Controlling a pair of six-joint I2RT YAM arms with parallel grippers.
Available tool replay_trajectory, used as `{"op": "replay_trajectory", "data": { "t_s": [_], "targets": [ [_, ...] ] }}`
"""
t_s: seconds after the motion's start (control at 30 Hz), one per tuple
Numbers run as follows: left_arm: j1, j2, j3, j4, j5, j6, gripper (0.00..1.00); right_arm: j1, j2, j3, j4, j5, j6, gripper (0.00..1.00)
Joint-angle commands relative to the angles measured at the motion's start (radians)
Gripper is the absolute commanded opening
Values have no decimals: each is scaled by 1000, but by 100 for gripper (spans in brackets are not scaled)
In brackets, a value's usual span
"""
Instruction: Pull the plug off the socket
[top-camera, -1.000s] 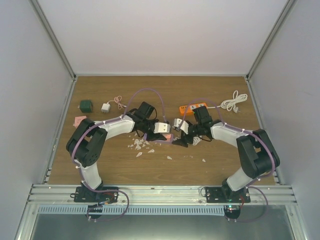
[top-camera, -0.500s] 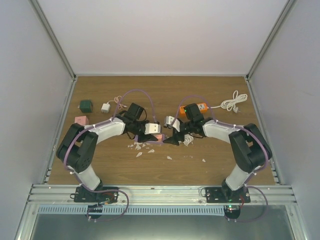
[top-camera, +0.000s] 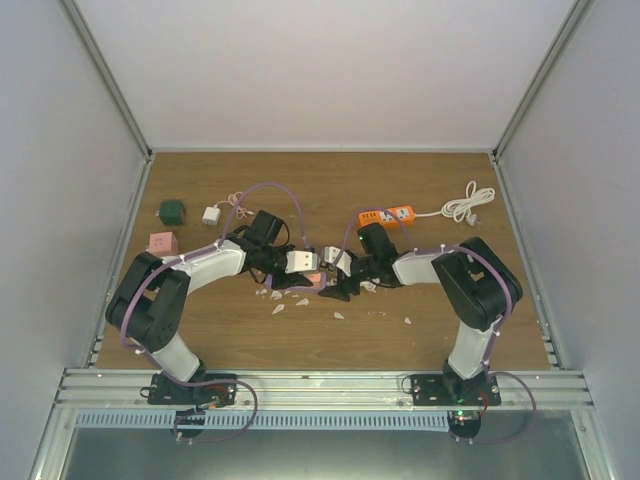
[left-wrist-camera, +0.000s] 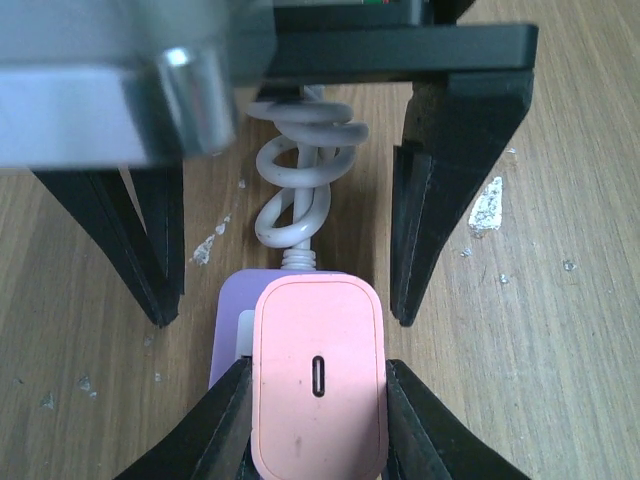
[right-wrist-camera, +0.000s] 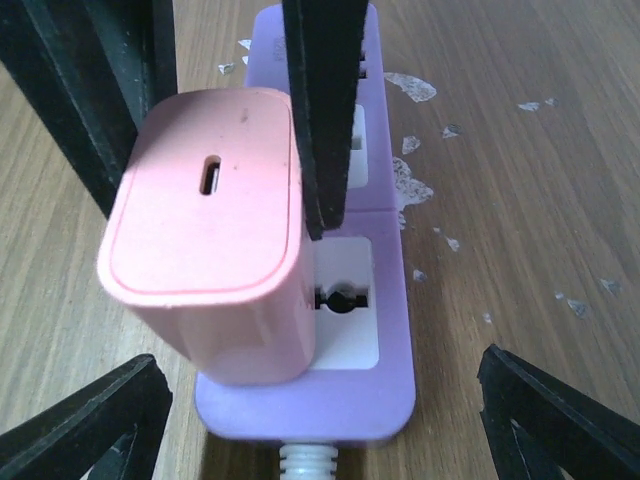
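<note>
well, the pull itself is not yet done: the pink plug (right-wrist-camera: 210, 225) sits seated in the purple socket (right-wrist-camera: 375, 330), its base flush against the white face as far as i can tell, and the socket lies flat on the tabletop (right-wrist-camera: 520, 200) between my two arms. what is done is the setup. my left pincer (left-wrist-camera: 318, 370) is closed on the plug, one finger pressed to each side of its body. my right pincer (right-wrist-camera: 320, 390) stands wide open, its fingers straddling the socket on either side with a gap to each, gripping nothing. i judge what is left is to brace or clamp the socket with the right and draw the plug straight off with the left. there is no container here; the nearest thing is the socket itself, with one outlet filled by the plug and the next outlet (right-wrist-camera: 340, 298) bare.
</note>
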Motion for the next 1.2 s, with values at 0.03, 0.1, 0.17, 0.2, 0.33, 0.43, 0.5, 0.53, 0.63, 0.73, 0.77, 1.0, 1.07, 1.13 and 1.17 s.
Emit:
{"op": "replay_trajectory", "data": {
  "t_s": [0.03, 0.1, 0.17, 0.2, 0.33, 0.43, 0.5, 0.53, 0.63, 0.73, 0.77, 1.0, 1.07, 1.13, 1.17],
  "targets": [
    [5, -27, 7, 25, 58, -20, 26, 40, 32, 4, 86, 21, -19, 83],
    [5, -25, 11, 23, 64, -21, 26, 47, 41, 11, 86, 20, -18, 81],
    [5, -21, 16, 20, 68, -19, 26, 50, 52, 17, 88, 24, -20, 77],
    [5, -22, 18, 19, 68, -18, 26, 51, 56, 17, 88, 26, -21, 76],
    [5, -24, 29, 6, 73, -14, 25, 51, 59, 8, 78, 38, -41, 66],
    [5, -28, 38, -2, 77, -13, 25, 51, 52, -8, 77, 45, -47, 58],
    [5, -30, 47, -7, 79, -15, 25, 50, 48, -16, 76, 46, -52, 52],
    [5, -31, 52, -8, 81, -18, 25, 52, 47, -20, 75, 48, -55, 50],
    [5, -33, 68, -20, 85, -18, 25, 51, 43, -21, 63, 50, -65, 45],
    [5, -33, 84, -34, 87, -13, 24, 50, 36, -25, 58, 54, -70, 43],
    [5, -33, 88, -37, 83, -8, 24, 51, 33, -25, 55, 56, -71, 43],
    [9, -61, 78, -70, 61, 29, 24, 51, 14, -37, 40, 67, -79, 41],
    [14, -76, 71, -81, 56, 37, 24, 50, 10, -39, 33, 69, -82, 41],
    [16, -93, 62, -87, 52, 41, 24, 49, 6, -43, 32, 70, -82, 42],
    [17, -101, 58, -90, 49, 42, 24, 49, 5, -46, 35, 70, -82, 42]
  ]
}}
